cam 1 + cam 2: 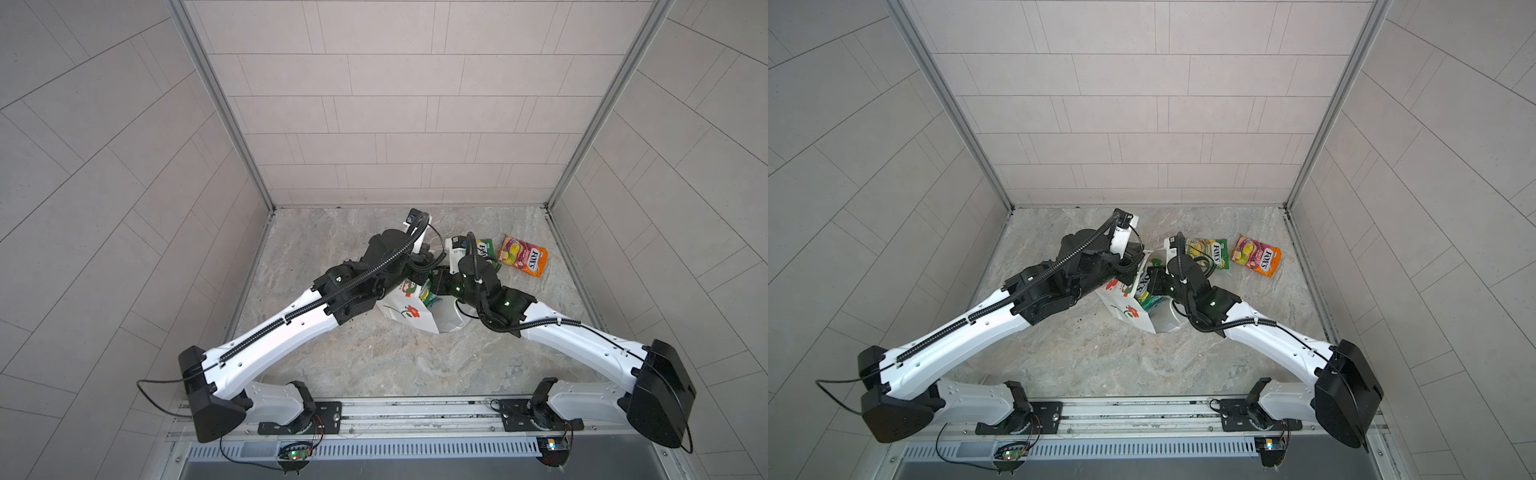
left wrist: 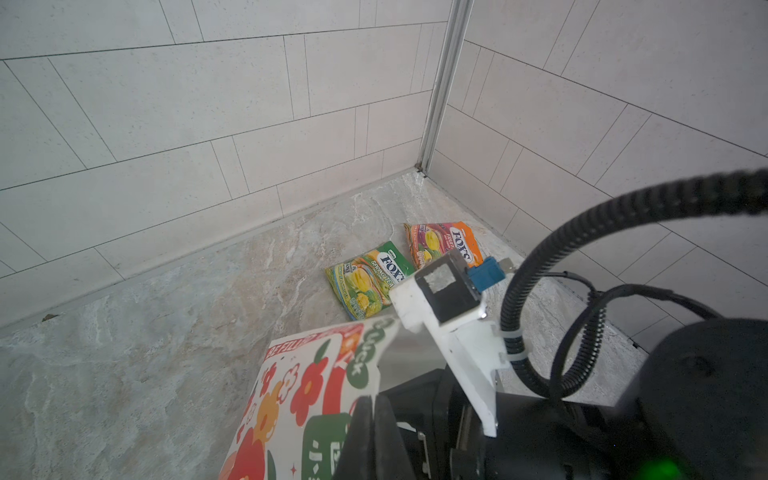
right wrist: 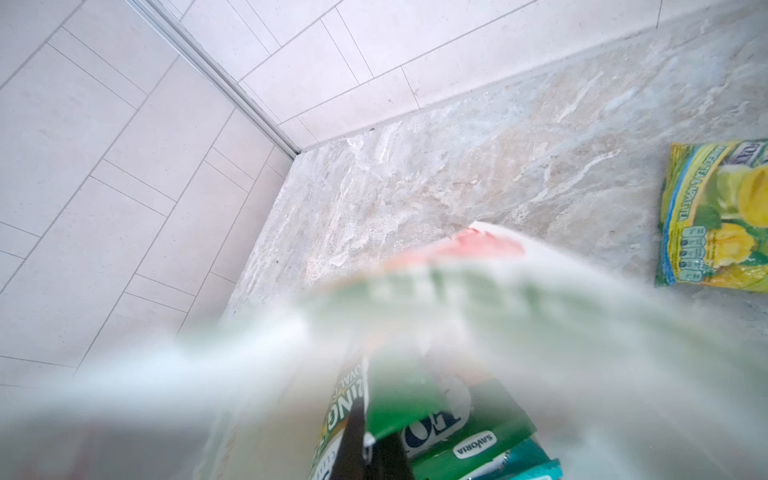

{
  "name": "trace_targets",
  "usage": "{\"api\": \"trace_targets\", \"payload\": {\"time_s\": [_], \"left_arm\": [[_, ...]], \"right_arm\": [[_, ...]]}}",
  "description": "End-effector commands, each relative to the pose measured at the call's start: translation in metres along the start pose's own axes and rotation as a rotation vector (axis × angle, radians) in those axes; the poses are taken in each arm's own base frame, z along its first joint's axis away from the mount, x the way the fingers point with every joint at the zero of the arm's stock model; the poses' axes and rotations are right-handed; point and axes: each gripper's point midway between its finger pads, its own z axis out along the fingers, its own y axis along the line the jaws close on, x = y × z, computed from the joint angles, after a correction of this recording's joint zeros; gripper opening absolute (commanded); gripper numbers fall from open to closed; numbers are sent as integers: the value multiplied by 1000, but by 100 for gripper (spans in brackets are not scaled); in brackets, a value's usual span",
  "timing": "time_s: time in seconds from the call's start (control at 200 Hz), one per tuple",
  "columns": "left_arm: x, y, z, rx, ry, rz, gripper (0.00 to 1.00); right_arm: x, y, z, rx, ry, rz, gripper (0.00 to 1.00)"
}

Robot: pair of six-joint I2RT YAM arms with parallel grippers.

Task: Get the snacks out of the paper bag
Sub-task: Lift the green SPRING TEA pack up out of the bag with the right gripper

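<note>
The white paper bag point(image 1: 409, 311) with a red flower drawing leans tilted at mid-table, its mouth facing the far right. My left gripper point(image 2: 374, 401) is shut on the bag's point(image 2: 299, 386) printed rim. My right gripper point(image 3: 365, 432) reaches into the mouth and is shut on the edge of a green snack packet point(image 3: 399, 403); a teal packet point(image 3: 523, 461) lies deeper inside. The bag's near wall point(image 3: 415, 299) blurs across the right wrist view. Two snacks lie outside on the table: a green-yellow packet point(image 1: 1210, 251) and an orange-pink packet point(image 1: 1256, 255), both beyond the bag.
Tiled walls point(image 1: 395, 124) close the marble table point(image 1: 374, 365) at the back and both sides. A metal rail point(image 1: 415, 411) with both arm bases runs along the front edge. The right arm's wrist stands between the bag and the green-yellow packet point(image 1: 486, 249).
</note>
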Motion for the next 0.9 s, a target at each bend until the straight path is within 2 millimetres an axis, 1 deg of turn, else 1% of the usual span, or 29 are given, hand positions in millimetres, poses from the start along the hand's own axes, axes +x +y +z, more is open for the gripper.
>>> {"api": "trace_targets", "payload": {"time_s": [0.0, 0.105, 0.305, 0.54, 0.896], "left_arm": [[-2, 0, -7, 4, -10, 15, 0], [-1, -1, -7, 5, -9, 15, 0], [-2, 2, -8, -10, -12, 14, 0], [2, 5, -5, -25, -2, 18, 0], [1, 8, -5, -48, -3, 18, 0]], "right_arm": [[-30, 17, -18, -49, -88, -15, 0], [-38, 23, -26, -73, -118, -20, 0], [-50, 28, -42, -85, -155, -25, 0], [-66, 40, -67, -139, -208, -36, 0], [-88, 63, -110, -233, -280, -74, 0]]}}
